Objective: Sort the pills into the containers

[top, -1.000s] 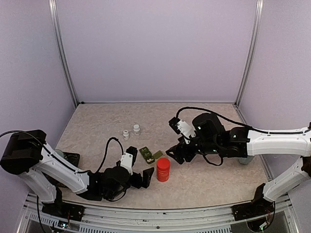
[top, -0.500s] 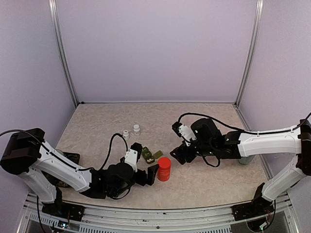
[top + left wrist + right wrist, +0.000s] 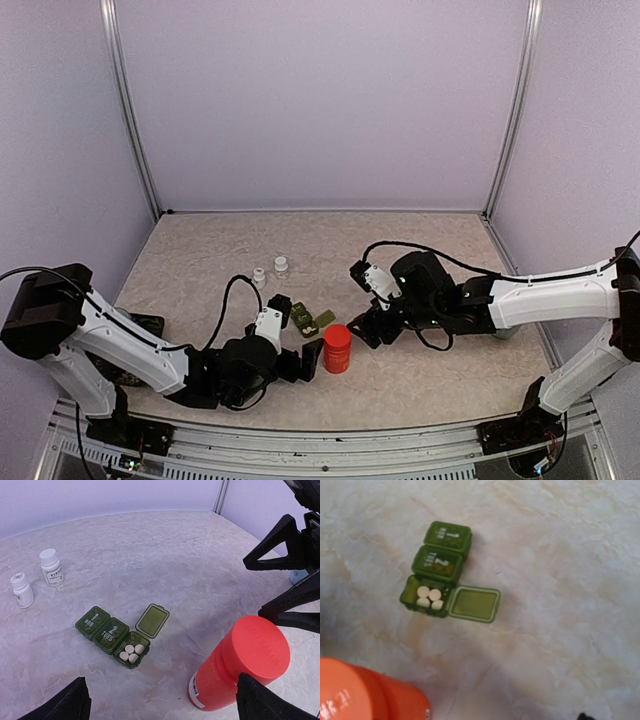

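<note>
The dark green containers strip lies on the table, also seen in the top view and the right wrist view. Two lids, marked 1 MON and 2 TUES, are shut. The third lid lies open, and several white pills sit in that compartment. A red bottle stands just right of it. My left gripper is open, and its right finger is against the bottle. My right gripper is open and empty, just right of the bottle and the strip.
Two small white pill bottles stand behind the strip, also in the top view. A pale blue mug is partly hidden behind my right arm. A black object lies at the left edge.
My left gripper has barely moved, still beside the red bottle. My right gripper has come nearer and lower, toward the bottle and the strip.
</note>
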### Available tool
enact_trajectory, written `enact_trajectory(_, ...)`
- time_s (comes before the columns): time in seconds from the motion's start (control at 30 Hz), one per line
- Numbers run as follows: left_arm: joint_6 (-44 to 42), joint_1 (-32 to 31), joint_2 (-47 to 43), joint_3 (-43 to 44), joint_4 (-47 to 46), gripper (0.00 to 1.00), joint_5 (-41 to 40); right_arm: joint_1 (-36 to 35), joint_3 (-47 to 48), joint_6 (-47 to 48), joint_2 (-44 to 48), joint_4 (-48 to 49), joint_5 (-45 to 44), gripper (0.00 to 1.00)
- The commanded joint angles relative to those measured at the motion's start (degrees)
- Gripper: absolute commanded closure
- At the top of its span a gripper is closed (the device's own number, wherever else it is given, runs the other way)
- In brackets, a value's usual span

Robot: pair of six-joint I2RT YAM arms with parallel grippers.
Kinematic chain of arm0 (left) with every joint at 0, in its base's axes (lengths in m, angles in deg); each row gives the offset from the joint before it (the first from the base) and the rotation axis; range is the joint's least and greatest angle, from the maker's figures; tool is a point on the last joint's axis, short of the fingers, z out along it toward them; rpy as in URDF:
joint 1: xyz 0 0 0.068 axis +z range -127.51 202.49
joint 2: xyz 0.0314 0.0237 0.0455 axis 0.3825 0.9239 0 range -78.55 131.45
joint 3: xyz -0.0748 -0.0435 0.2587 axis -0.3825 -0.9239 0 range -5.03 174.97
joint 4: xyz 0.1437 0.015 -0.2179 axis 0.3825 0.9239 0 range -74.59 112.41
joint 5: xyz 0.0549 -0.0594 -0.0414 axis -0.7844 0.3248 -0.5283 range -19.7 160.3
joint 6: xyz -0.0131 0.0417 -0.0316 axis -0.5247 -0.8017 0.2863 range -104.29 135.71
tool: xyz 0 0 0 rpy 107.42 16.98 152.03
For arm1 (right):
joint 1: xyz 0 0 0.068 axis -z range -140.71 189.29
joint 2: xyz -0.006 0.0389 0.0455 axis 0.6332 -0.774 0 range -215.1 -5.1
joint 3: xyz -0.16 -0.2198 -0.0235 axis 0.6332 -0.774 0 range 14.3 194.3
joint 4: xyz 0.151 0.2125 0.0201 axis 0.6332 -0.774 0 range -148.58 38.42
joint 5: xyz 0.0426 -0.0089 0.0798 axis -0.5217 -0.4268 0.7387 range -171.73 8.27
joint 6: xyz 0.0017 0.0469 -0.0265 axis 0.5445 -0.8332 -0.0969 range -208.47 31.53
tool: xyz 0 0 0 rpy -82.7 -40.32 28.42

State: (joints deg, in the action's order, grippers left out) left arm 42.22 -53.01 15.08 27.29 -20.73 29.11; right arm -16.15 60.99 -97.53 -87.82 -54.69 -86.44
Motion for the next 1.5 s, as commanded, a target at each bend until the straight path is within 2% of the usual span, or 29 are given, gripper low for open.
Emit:
enact_trajectory(0.0,-0.1,0.6,1.0,1.4,0.6,0.01,-0.7,-1.2,-0.7,-0.5,0.7,0.4,0.4,0.18)
enact_trajectory(0.7,-0.4,1.4,2.5,2.7,0.1,0.01,0.5,-4.2,-1.6,-2.0,3.9,-3.3,-1.7,0.17)
enact_trajectory(0.93,0.9,2.0,2.5,3.1,1.9,0.01,0.4,-4.4,-3.7,-2.4,7.5,-5.4,-3.3,0.15)
enact_trajectory(1.1,2.8,2.4,-0.2,-0.5,1.7,0.01,0.5,-4.4,-5.5,0.3,13.0,-5.6,0.2,0.13)
enact_trajectory(1.2,3.8,2.5,-2.5,-3.3,0.6,0.01,0.5,-4.5,-8.0,2.4,16.0,-3.4,5.4,0.13)
enact_trajectory(1.3,4.4,2.5,-5.0,-5.8,-0.4,0.01,0.4,-5.0,-13.1,3.5,17.8,3.1,8.3,0.12)
enact_trajectory(1.47,5.3,2.5,-7.9,-8.4,0.4,0.01,-0.4,-6.4,-18.0,3.8,14.8,14.0,11.4,0.11)
